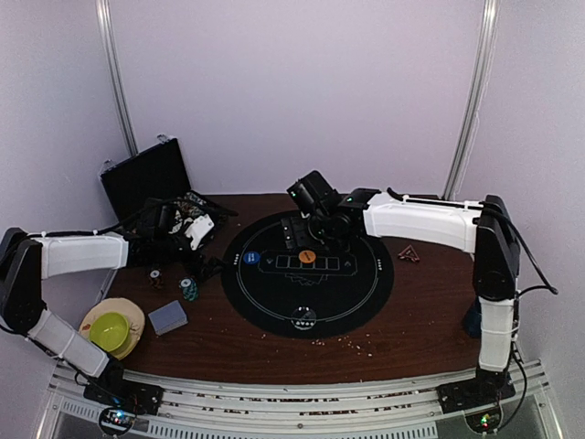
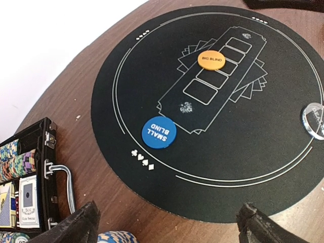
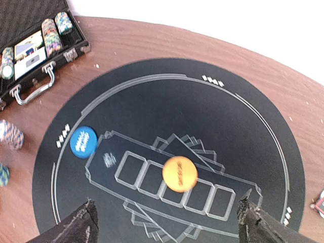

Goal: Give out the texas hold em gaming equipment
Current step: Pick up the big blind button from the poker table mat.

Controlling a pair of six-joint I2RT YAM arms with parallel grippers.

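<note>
An orange button disc [image 1: 307,257] lies on the card boxes of the round black mat [image 1: 274,297]. A blue disc [image 1: 250,259] lies at the mat's left. Both show in the left wrist view, orange [image 2: 211,59] and blue [image 2: 158,132], with a clear disc [image 2: 315,120] at the mat's edge. My right gripper [image 1: 300,234] is open and empty above the mat, the orange disc [image 3: 179,173] just ahead of it [image 3: 167,225]. My left gripper [image 1: 203,263] is open and empty over the wood beside the mat [image 2: 169,228], a striped chip stack [image 2: 117,237] by its left finger.
The open black case [image 1: 151,178] at the back left holds chip rows and cards [image 2: 28,200]. Chip stacks [image 1: 187,290] and a grey card deck [image 1: 167,317] lie left of the mat. A yellow-green bowl [image 1: 110,331] sits front left, a dark blue mug [image 1: 473,320] front right.
</note>
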